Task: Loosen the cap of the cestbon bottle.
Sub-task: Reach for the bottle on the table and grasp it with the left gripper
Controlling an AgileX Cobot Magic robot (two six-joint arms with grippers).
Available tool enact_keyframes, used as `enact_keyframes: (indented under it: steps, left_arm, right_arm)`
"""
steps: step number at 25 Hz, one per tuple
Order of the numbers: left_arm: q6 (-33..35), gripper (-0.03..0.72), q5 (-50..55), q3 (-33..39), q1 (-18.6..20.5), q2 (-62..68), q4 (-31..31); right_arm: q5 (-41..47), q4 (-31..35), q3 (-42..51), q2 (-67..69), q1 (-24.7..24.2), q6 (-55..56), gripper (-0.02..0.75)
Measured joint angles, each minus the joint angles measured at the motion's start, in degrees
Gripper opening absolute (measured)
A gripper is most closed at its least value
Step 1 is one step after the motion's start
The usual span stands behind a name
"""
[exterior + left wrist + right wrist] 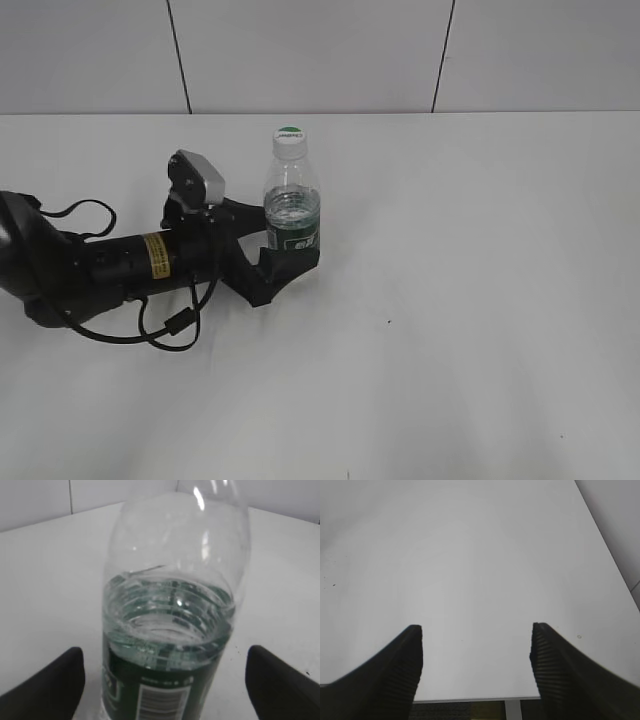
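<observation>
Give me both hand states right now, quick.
Left hand: open, fingers either side of the cestbon bottle, gaps visible, not clamped.
Right hand: open, empty, over bare table.

Exterior slants down; left wrist hugs cestbon bottle (170, 630), perhaps level.

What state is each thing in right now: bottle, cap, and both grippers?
cestbon bottle: upright on the table, partly filled with water, standing between the left gripper's fingers.
cap: on the bottle's neck; whether it is loosened cannot be told.
left gripper: open around the bottle's lower body, with gaps showing on both sides in the left wrist view.
right gripper: open, holding nothing, over bare table.
</observation>
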Motion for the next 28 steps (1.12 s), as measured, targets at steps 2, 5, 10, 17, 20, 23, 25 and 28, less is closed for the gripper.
enact_keyframes:
  steps: [2, 5, 10, 17, 20, 23, 25, 28]
  left_arm:
    - [0.0, 0.59, 0.63, -1.63, -0.89, 1.47, -0.06]
    - [-1.04, 0.59, 2.95, -4.21, -1.82, 2.74, -0.32]
    - [-2.57, 0.588, 6.03, -8.41, -2.28, 3.9, -0.43]
    - [-3.05, 0.579, 4.7, -10.0, -2.39, 4.34, -0.43]
    - [-3.09, 0.512, 4.38, -10.05, -2.49, 4.34, -0.34]
    - [-3.09, 0.414, 4.17, -10.05, -2.49, 4.34, -0.15]
    - [-3.09, 0.409, 4.02, -10.05, -2.49, 4.34, 0.0]
    - [-3.09, 0.409, 3.41, -10.05, -2.49, 4.4, 0.84]
  right_arm:
    - [0.0, 0.0, 0.0, 0.0, 0.0, 0.0, 0.517]
    - [0.0, 0.0, 0.0, 0.0, 0.0, 0.06, 0.517]
    - [0.0, 0.0, 0.0, 0.0, 0.0, 0.06, 0.517]
    - [0.0, 0.0, 0.0, 0.0, 0.0, 0.06, 0.517]
    - [0.0, 0.0, 0.0, 0.0, 0.0, 0.06, 0.517]
    - [0.0, 0.0, 0.0, 0.0, 0.0, 0.06, 0.517]
    - [0.0, 0.0, 0.0, 0.0, 0.0, 0.01, 0.517]
    - [0.0, 0.0, 0.0, 0.0, 0.0, 0.01, 0.517]
